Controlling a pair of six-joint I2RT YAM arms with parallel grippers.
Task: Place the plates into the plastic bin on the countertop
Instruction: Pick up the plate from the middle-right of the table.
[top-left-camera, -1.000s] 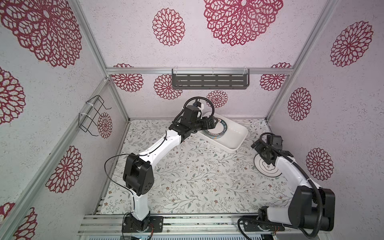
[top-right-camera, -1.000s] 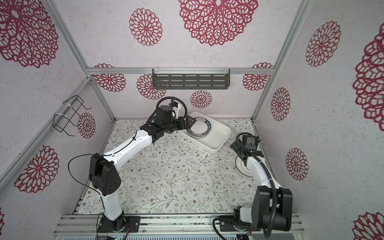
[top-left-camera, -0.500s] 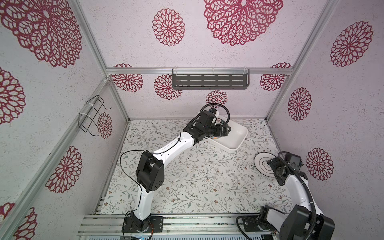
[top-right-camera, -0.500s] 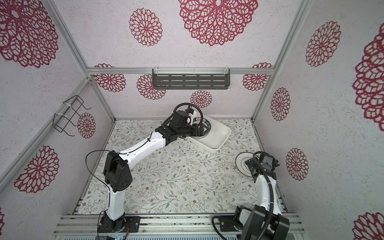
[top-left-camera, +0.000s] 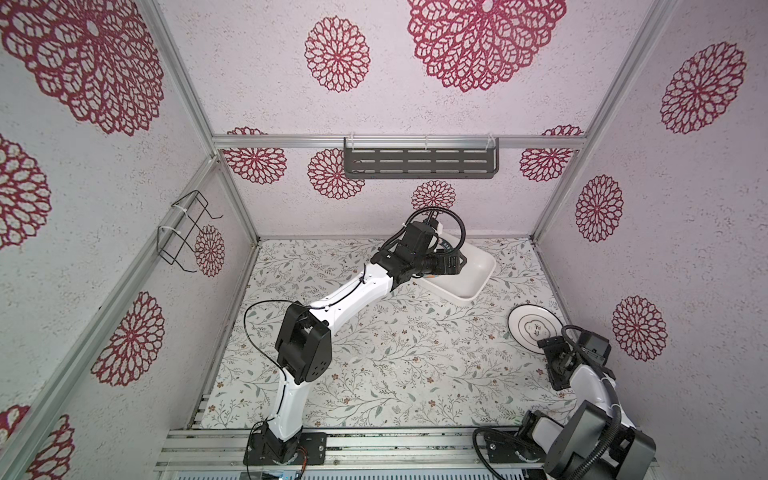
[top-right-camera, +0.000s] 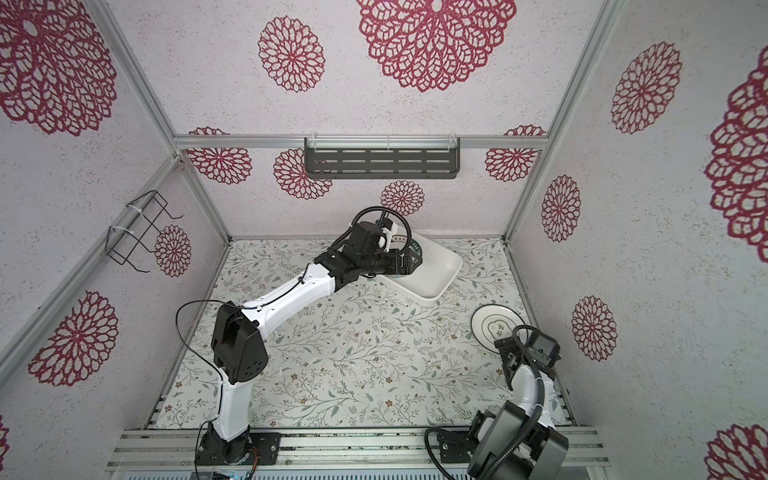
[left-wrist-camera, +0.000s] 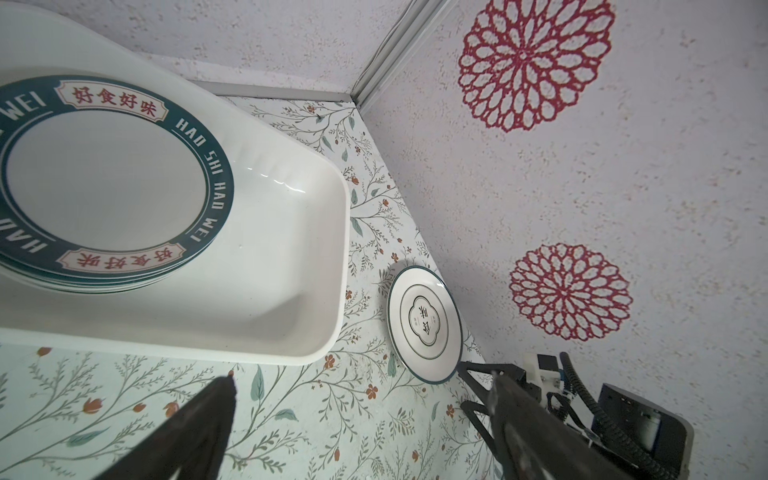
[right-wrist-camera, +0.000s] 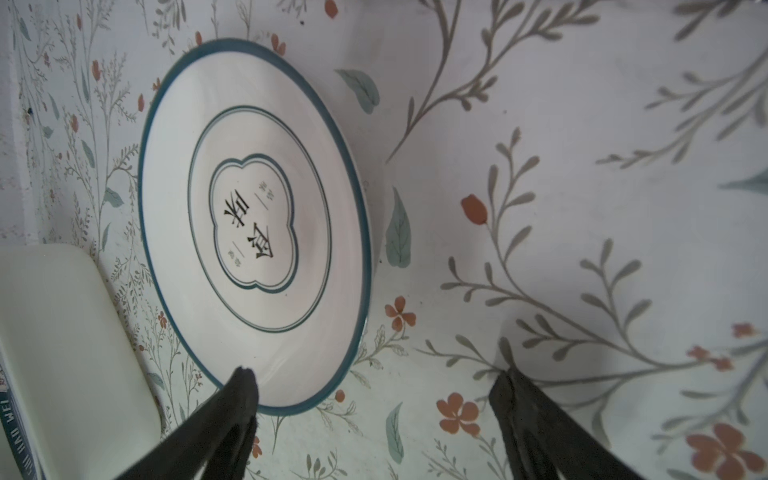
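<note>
Taking twelve as the back wall in both top views, the plastic bin (top-left-camera: 471, 286) sits at about one o'clock on the countertop (top-left-camera: 374, 353); inside it, at its eleven o'clock end, lies a stack of teal-rimmed plates (left-wrist-camera: 104, 178), several rims deep, with the rest of the bin floor bare. One plate with the clover emblem (top-left-camera: 534, 330) lies flat on the countertop at three o'clock, close to the side wall and well apart from the bin; I see no other plate outside the bin, so I judge the task nearly done and this the last pick.

My left gripper (left-wrist-camera: 361, 380) hangs above the bin near the stack, jaws wide apart, with nothing between them.

My right gripper (right-wrist-camera: 374, 374) hovers low at the lone plate's five o'clock edge, jaws apart and holding nothing. In the right wrist view one fingertip (right-wrist-camera: 245, 376) overlaps the near rim, though I cannot tell whether it touches; the other finger stands over bare countertop, so the rim already runs between my jaws.

The step in hand is the approach for the grasp. Next I must keep the jaws across the rim, work one finger beneath the lip since the plate lies flat, then close and lift. The carry runs toward eleven o'clock to the bin, and my left arm should clear first.
</note>
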